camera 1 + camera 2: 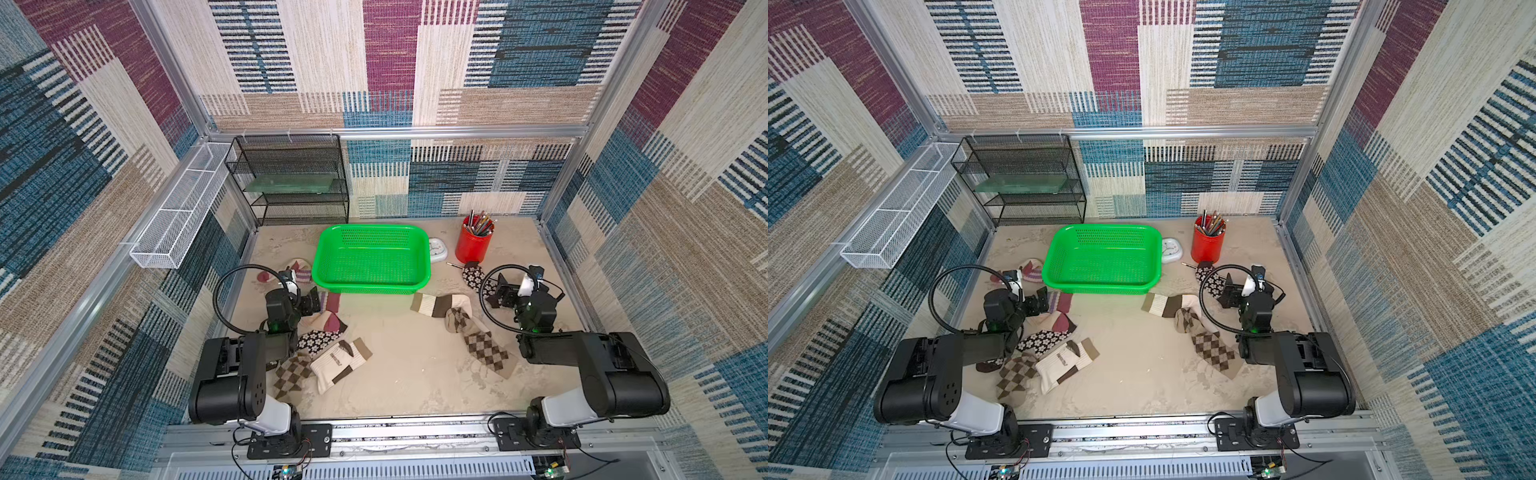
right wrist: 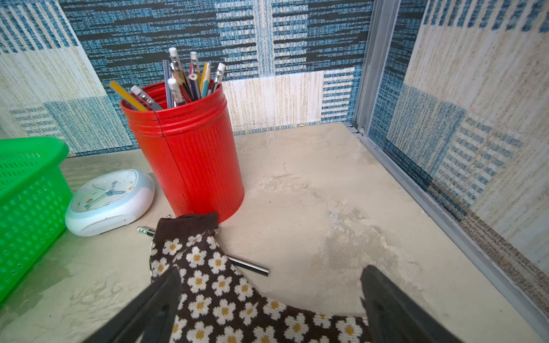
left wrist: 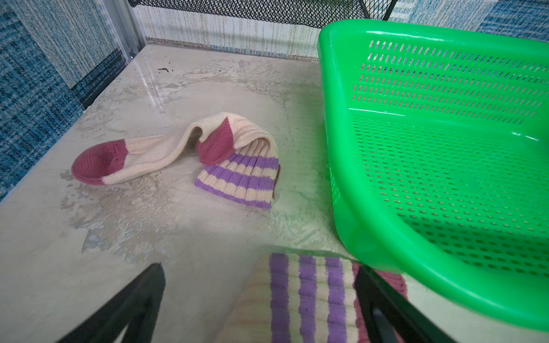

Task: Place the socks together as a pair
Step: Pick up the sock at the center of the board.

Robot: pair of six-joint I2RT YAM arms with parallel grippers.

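Several socks lie scattered on the table. My left gripper point(image 3: 261, 300) is open, hovering over a cream, purple-striped sock point(image 3: 309, 297) beside the basket. Its match point(image 3: 231, 157) lies folded further off. My right gripper point(image 2: 270, 300) is open above a dark brown daisy sock point(image 2: 214, 285) by the red cup. In a top view, another daisy sock point(image 1: 318, 338), an argyle sock point(image 1: 291, 374) and a cream brown-banded sock point(image 1: 340, 363) lie in the left cluster. A banded sock point(image 1: 436, 305) and an argyle sock point(image 1: 482, 345) lie at the right.
A green basket point(image 1: 370, 257) stands at mid-back, with a white clock point(image 1: 437, 249) and a red pencil cup point(image 1: 473, 245) to its right. A loose pencil point(image 2: 249, 265) lies partly under the daisy sock. A black mesh shelf point(image 1: 291, 178) stands at the back left.
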